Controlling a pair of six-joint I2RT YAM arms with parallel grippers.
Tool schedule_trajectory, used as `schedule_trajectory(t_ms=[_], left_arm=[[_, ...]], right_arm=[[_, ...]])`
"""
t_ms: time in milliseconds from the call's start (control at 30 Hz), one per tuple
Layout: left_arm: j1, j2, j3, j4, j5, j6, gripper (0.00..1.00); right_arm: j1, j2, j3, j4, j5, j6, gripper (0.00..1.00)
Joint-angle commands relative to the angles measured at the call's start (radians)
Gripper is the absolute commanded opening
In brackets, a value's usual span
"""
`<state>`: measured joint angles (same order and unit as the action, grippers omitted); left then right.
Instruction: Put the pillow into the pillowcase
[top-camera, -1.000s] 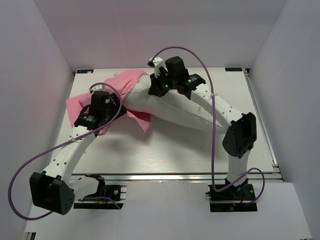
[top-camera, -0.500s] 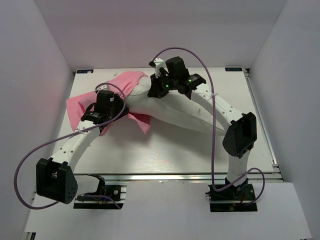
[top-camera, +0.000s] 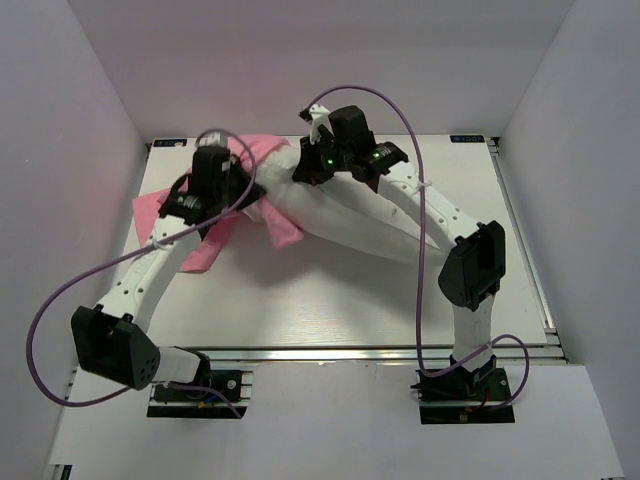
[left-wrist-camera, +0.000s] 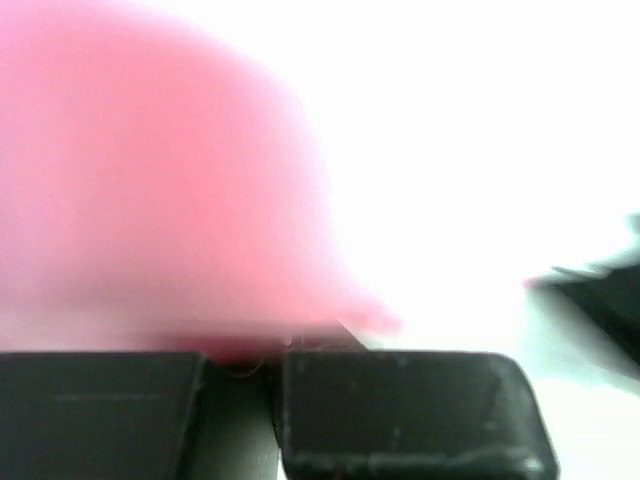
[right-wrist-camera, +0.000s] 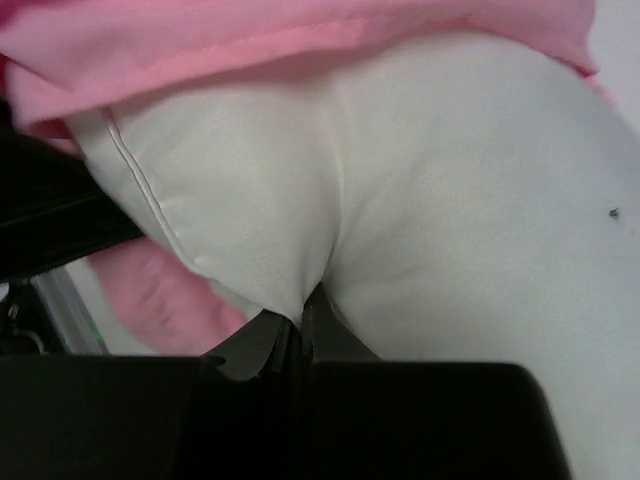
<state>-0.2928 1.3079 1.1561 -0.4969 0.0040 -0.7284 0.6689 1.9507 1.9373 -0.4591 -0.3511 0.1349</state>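
Observation:
The white pillow (top-camera: 345, 215) lies across the middle of the table, its left end inside the pink pillowcase (top-camera: 205, 245). My right gripper (top-camera: 306, 170) is at the pillow's far edge. In the right wrist view it (right-wrist-camera: 303, 318) is shut on a pinched fold of the pillow (right-wrist-camera: 430, 220), with the pillowcase (right-wrist-camera: 250, 40) draped over the top. My left gripper (top-camera: 228, 168) sits over the pillowcase's right edge. In the left wrist view it (left-wrist-camera: 245, 360) has its jaws closed on blurred pillowcase fabric (left-wrist-camera: 160, 200).
White walls enclose the table on the left, back and right. The metal rail (top-camera: 340, 354) and both arm bases run along the near edge. Purple cables (top-camera: 420, 230) loop over each arm. Bare tabletop (top-camera: 330, 300) lies in front of the pillow.
My left gripper has moved toward the far side and right, and has closed on the pillowcase edge. The pink fabric has shifted with it. The right gripper keeps its hold on the pillow.

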Motion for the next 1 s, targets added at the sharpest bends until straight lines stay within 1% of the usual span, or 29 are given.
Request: schedule_trajectory(t_ms=[0,33,67,100,133,167,200,300,367,433,500,567,600,633,667,700,733,767,800,833,900,933,967], left_arm=[[-0.091,0.02,0.328,-0.03,0.155,-0.039,0.0],[-0.101,0.083,0.406,-0.061,0.174,-0.045,0.0],[-0.108,0.114,0.532,-0.087,0.198,-0.051,0.0],[-0.108,0.141,0.574,-0.121,0.247,-0.074,0.0],[-0.108,0.161,0.6,-0.12,0.27,-0.091,0.0],[-0.109,0.183,0.606,-0.105,0.293,-0.109,0.0],[-0.109,0.185,0.585,-0.059,0.33,-0.158,0.0],[-0.137,0.172,0.521,0.036,0.356,-0.239,0.0],[-0.152,0.156,0.505,0.044,0.355,-0.258,0.0],[-0.152,0.139,0.469,0.044,0.346,-0.27,0.0],[-0.152,0.113,0.411,0.079,0.343,-0.295,0.0],[-0.155,0.11,0.377,0.154,0.352,-0.322,0.0],[-0.16,0.125,0.373,0.173,0.35,-0.342,0.0],[-0.167,0.139,0.384,0.193,0.349,-0.348,0.0],[-0.17,0.157,0.402,0.224,0.349,-0.355,0.0],[-0.175,0.203,0.427,0.234,0.347,-0.362,0.0],[-0.184,0.226,0.491,0.245,0.349,-0.367,0.0],[-0.186,0.25,0.528,0.254,0.349,-0.373,0.0],[-0.189,0.272,0.562,0.259,0.349,-0.378,0.0],[-0.189,0.307,0.618,0.265,0.349,-0.382,0.0],[-0.189,0.326,0.657,0.268,0.331,-0.391,0.0],[-0.19,0.332,0.665,0.273,0.318,-0.393,0.0],[-0.189,0.332,0.663,0.284,0.301,-0.393,0.0]], right_arm=[[0.034,0.046,0.118,0.144,0.064,0.074,0.0],[0.043,0.068,0.143,0.157,0.084,0.078,0.0],[0.075,0.076,0.153,0.168,0.13,0.087,0.0],[0.09,0.085,0.166,0.183,0.155,0.092,0.0],[0.103,0.102,0.184,0.188,0.182,0.098,0.0],[0.124,0.108,0.189,0.198,0.226,0.112,0.0],[0.132,0.116,0.193,0.207,0.245,0.115,0.0],[0.138,0.137,0.215,0.218,0.325,0.12,0.0],[0.118,0.137,0.215,0.215,0.347,0.129,0.0],[0.098,0.114,0.21,0.214,0.347,0.173,0.0],[0.045,0.079,0.164,0.284,0.318,0.242,0.0],[-0.012,0.041,0.173,0.339,0.263,0.29,0.0],[-0.031,0.016,0.18,0.352,0.239,0.334,0.0],[-0.067,-0.002,0.173,0.371,0.175,0.363,0.0],[-0.084,-0.025,0.154,0.429,0.137,0.397,0.0],[-0.104,-0.08,0.085,0.459,0.103,0.44,0.0],[-0.138,-0.113,0.039,0.512,0.031,0.536,0.0],[-0.147,-0.143,-0.013,0.596,0.0,0.572,0.0],[-0.153,-0.197,-0.1,0.618,-0.026,0.601,0.0],[-0.157,-0.223,-0.144,0.638,-0.09,0.635,0.0],[-0.152,-0.297,-0.248,0.715,-0.124,0.65,0.0],[-0.15,-0.318,-0.355,0.746,-0.161,0.651,0.0],[-0.149,-0.329,-0.4,0.772,-0.184,0.64,0.0]])
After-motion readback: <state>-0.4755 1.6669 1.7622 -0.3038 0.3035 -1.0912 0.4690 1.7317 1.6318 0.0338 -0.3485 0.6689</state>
